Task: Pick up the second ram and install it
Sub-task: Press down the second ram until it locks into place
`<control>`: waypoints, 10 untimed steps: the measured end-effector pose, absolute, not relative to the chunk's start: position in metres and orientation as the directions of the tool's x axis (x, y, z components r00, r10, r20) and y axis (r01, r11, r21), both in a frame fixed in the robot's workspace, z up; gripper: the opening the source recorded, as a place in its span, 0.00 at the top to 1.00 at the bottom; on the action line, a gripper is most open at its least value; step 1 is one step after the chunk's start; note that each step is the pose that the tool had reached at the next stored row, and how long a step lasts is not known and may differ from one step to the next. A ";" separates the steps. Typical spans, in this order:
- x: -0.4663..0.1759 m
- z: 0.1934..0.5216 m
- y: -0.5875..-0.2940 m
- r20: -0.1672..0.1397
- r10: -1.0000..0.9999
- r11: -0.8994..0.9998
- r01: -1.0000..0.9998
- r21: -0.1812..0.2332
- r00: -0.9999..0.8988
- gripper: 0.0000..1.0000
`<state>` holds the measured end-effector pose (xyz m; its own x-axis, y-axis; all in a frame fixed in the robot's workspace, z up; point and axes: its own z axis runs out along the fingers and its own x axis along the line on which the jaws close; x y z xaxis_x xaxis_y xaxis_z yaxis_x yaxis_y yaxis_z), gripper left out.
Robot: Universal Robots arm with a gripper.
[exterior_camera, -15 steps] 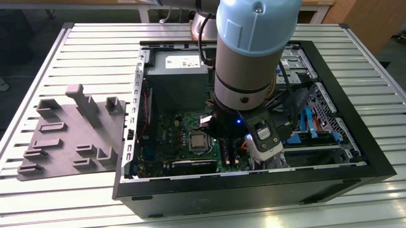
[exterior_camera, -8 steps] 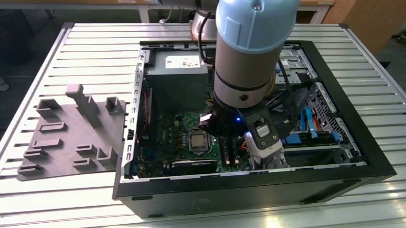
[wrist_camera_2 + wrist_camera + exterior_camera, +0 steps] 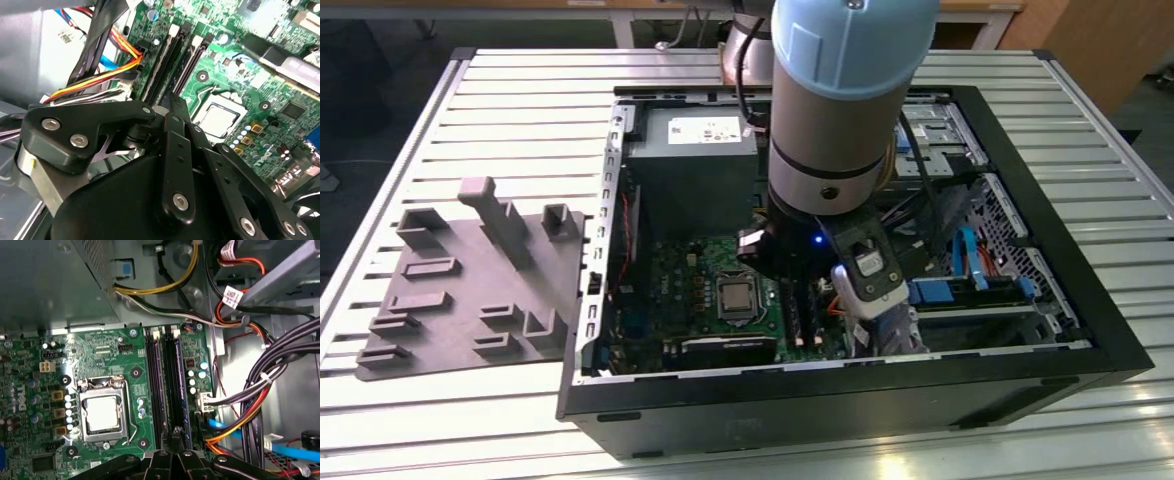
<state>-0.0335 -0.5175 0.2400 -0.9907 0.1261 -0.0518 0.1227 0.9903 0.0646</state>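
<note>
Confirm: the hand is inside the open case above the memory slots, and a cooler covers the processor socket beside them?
No cooler: the first wrist view shows the processor socket bare, its metal lid exposed. The hand is inside the open case above the memory slots, as you said.

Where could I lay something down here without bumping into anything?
The ribbed table is bare behind the grey foam tray, and along the front edge. Inside the computer case it is crowded: arm, cables and motherboard leave no room.
</note>
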 end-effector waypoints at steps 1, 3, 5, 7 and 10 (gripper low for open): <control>-0.033 0.240 -0.516 -0.052 0.126 0.990 0.123 0.065 -0.991 0.89; -0.033 0.240 -0.514 -0.052 0.126 0.990 0.123 0.065 -0.991 0.89; -0.033 0.240 -0.511 -0.052 0.126 0.990 0.123 0.065 -0.991 0.89; -0.033 0.240 -0.509 -0.052 0.126 0.990 0.123 0.065 -0.991 0.89; -0.033 0.240 -0.508 -0.052 0.126 0.990 0.123 0.065 -0.991 0.89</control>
<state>-0.0334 -0.5080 0.2400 -0.9907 0.1260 -0.0518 0.1225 0.9904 0.0647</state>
